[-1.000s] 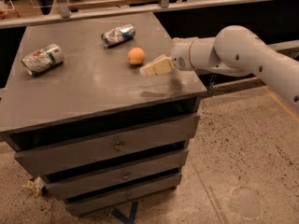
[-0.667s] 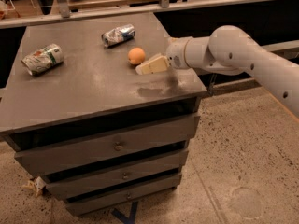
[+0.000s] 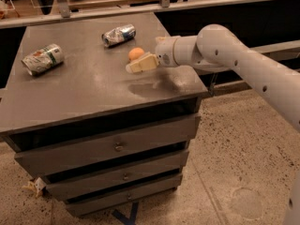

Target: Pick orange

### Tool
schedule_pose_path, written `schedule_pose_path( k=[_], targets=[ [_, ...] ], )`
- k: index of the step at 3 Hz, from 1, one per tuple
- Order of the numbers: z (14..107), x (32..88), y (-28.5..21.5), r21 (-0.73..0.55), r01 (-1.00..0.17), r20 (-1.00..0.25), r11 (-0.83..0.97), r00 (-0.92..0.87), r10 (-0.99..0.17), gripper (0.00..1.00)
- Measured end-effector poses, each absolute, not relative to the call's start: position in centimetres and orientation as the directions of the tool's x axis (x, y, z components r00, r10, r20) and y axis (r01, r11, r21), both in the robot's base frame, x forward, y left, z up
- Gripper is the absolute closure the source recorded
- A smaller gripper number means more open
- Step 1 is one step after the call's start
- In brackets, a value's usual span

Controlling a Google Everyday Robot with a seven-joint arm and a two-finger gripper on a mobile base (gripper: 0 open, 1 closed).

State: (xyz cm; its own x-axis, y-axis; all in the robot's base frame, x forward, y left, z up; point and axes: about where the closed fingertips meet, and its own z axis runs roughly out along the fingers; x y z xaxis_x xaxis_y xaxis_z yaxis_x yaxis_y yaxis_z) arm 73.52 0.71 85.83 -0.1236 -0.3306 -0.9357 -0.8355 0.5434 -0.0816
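The orange point(image 3: 136, 53) is a small round pale-orange fruit lying on the grey cabinet top point(image 3: 84, 88), toward its right rear. My gripper point(image 3: 139, 64) reaches in from the right on a white arm. Its cream fingers point(image 3: 142, 64) hover just in front of the orange, low over the surface, and partly cover the fruit's lower edge. Nothing is held.
A crushed silver-blue can point(image 3: 118, 34) lies just behind and left of the orange. A crushed white-green can point(image 3: 42, 58) lies at the cabinet's left side. The cabinet has drawers point(image 3: 117, 146) below. A rail point(image 3: 159, 6) runs behind. The speckled floor point(image 3: 243, 163) lies to the right.
My gripper has moved left along the cabinet top toward the orange, and its fingers now reach right up to the fruit. The orange and both cans have stayed put.
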Motion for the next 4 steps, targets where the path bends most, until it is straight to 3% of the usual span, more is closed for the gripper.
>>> schedule_pose_path(
  k=[2, 3, 4],
  targets=[
    [84.9, 74.1, 3.3, -0.059, -0.86, -0.943, 0.508, -0.118, -0.311, 0.0],
    [84.7, 74.1, 4.1, -0.058, -0.867, -0.947, 0.496, -0.109, -0.301, 0.13],
    [85.0, 74.0, 4.6, -0.068, -0.87, -0.951, 0.489, -0.091, -0.295, 0.35]
  ],
)
